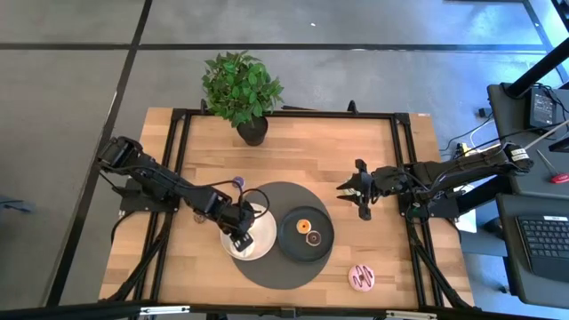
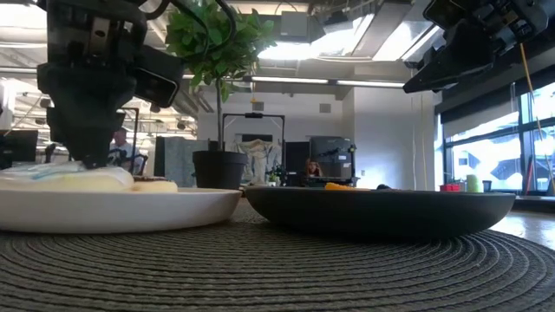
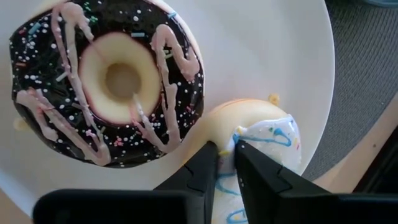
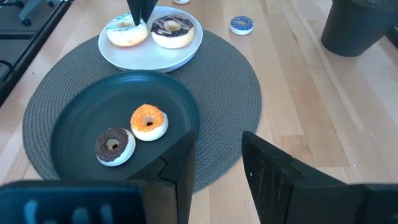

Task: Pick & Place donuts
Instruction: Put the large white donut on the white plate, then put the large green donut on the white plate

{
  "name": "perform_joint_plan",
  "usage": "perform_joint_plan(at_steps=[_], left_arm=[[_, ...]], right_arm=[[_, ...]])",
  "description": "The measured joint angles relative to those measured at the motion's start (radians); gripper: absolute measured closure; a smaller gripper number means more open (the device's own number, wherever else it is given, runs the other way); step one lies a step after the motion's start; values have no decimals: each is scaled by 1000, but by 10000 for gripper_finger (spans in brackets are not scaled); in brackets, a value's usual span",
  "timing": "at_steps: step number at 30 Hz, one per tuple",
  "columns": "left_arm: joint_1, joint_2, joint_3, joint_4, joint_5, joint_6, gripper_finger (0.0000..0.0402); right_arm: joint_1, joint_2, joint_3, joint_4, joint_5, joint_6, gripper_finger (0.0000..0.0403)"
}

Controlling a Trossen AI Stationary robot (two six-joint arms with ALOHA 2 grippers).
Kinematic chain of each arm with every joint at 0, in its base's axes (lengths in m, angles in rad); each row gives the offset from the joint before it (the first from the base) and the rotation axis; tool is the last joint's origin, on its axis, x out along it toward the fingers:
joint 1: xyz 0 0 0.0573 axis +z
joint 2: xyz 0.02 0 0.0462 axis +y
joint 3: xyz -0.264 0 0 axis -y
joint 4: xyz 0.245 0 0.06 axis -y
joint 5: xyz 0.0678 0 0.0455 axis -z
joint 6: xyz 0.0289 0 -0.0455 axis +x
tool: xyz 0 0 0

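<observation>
- Far left, the left gripper (image 1: 240, 236) hangs over the round white plate (image 1: 263, 248), which sits on the round dark woven placemat (image 1: 283, 271).
- The left wrist view gets closest: the two dark fingers (image 3: 202, 167) stand slightly apart, tips down on the rim of the white-iced donut with blue squiggles (image 3: 273, 140). The gap is narrow and I can't tell whether they grip it.
- Just beside those tips lies the large chocolate-iced donut with pink drizzle and sprinkles (image 3: 115, 81), touching the white one, on the same plate.
- The low view adds that the gripper body (image 2: 91, 95) stands upright over the white plate's edge (image 2: 173, 208); the donuts are only a pale sliver there.
- Behind the left gripper, only the high and right wrist views show a small purple-iced donut (image 1: 237, 182) on the bare wooden table (image 1: 382, 178).
- Middle: the round black plate (image 1: 286, 233) touches the white plate. From above an orange-iced donut (image 1: 303, 226) and a small chocolate-iced donut are plain; the right wrist view shows them (image 4: 149, 121) touching.
- Right: the right gripper (image 1: 353, 192) hovers clear of the mat, jaws parted and empty, as its wrist view shows (image 4: 219, 163).
- Below it, near the table's front edge, lies a pink-iced donut (image 1: 362, 277), seen only from above.
- A potted green plant (image 1: 241, 91) stands at the back edge.
</observation>
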Motion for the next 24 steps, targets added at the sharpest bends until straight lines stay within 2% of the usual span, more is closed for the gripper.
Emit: perform_joint_plan(at_steps=[6,9,15,18,20,24], left_arm=[[11,-8,0,-1,4,1,305],[19,-32,0,-11,43,14,290],[19,-120,0,-121,53,-29,277],[19,-168,0,-185,10,-64,278],[18,-194,0,-212,-55,-83,280],[18,-234,0,-216,-235,-51,283]], right_arm=[[0,0,0,0,0,-1,272],[0,0,0,0,0,-1,272],[0,0,0,0,0,-2,272],[0,0,0,0,0,-1,272],[0,0,0,-5,12,21,272],[-1,0,0,-37,127,103,272]])
